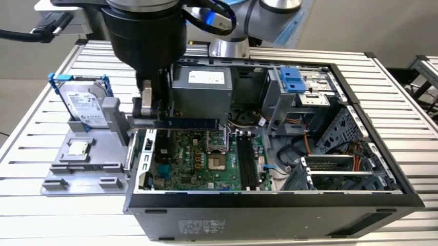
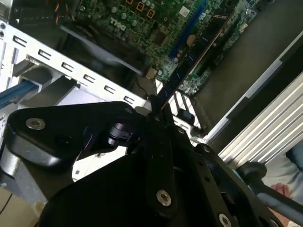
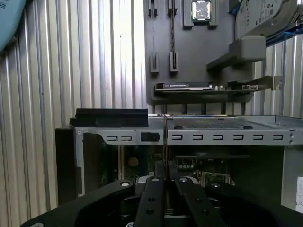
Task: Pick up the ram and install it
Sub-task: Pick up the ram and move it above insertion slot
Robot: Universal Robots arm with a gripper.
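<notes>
Nearest the lens in both wrist views is the black body of the gripper [image 2: 156, 109], its fingers [image 3: 154, 198] pressed together partway along the ram [image 2: 194, 56]. The stick is clamped there, and the rest of its length projects free on both sides of the fingertips. In the second wrist view the ram reaches out over the green motherboard [image 2: 142, 19] and is not seated in it. In the first wrist view it appears edge-on as a thin line crossing the perforated metal wall of the computer case [image 3: 218, 137]. In the exterior view the arm [image 1: 143, 36] descends near-vertically from above, wrist pointing down, over the corner of the open case on the exterior view's left. The ram is held level there, lengthwise across the view, just in front of the grey power supply [image 1: 202, 89] and above the board. The long black slots [image 1: 245, 161] on the board lie apart from it, toward the exterior view's right. A grey fixture [image 1: 75, 182] stands on the slatted table [image 1: 34, 138] just beside the case. It carries a hard drive [image 1: 85, 105] upright in a blue bracket and a small square processor [image 1: 77, 148].
</notes>
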